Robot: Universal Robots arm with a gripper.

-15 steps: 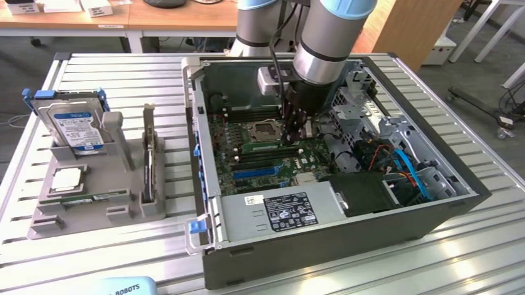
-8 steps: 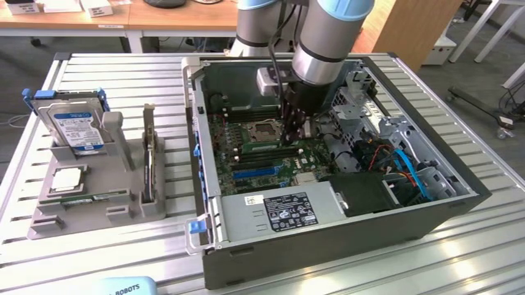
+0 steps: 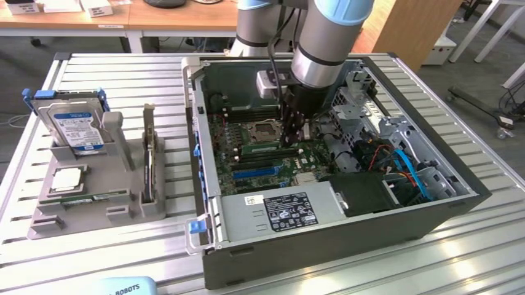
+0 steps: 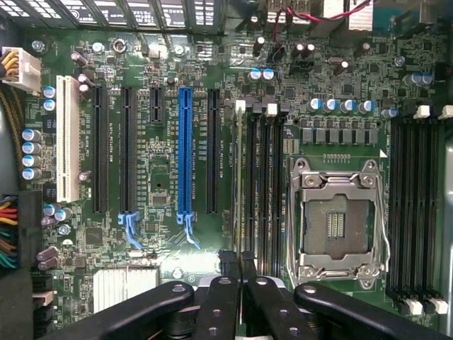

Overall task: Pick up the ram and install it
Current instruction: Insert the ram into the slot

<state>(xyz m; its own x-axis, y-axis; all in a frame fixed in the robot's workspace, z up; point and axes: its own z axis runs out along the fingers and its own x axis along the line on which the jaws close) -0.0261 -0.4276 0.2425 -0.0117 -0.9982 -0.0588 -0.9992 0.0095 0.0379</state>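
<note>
- Closest to the wrist camera, the hand point(image 4: 238, 263) had its black fingers point(image 4: 218, 304) pressed nearly together, pinching the ram point(image 4: 238, 184)
- Seen edge-on from there, the ram ran as a thin pale-green line along the outermost of four black memory slots point(image 4: 265, 184) beside the empty processor socket point(image 4: 338, 223), on the side away from the socket; whether it was fully seated I could not tell
- One blue slot point(image 4: 185, 152) and several black expansion slots lay on the green motherboard point(image 4: 163, 184) just past the ram
- From the exterior view, the arm point(image 3: 324, 49) reached straight down into the open computer case point(image 3: 328, 246), which lay on its side on the slatted desk point(image 3: 123, 80)
- On the exterior view's left, well apart from the case, a grey holder point(image 3: 49, 221) carried an upright hard drive point(image 3: 75, 126), a square silver processor chip point(image 3: 66, 178), a dark expansion card point(image 3: 149, 153) standing on edge, and a thin green strip point(image 3: 86, 199) lying flat
</note>
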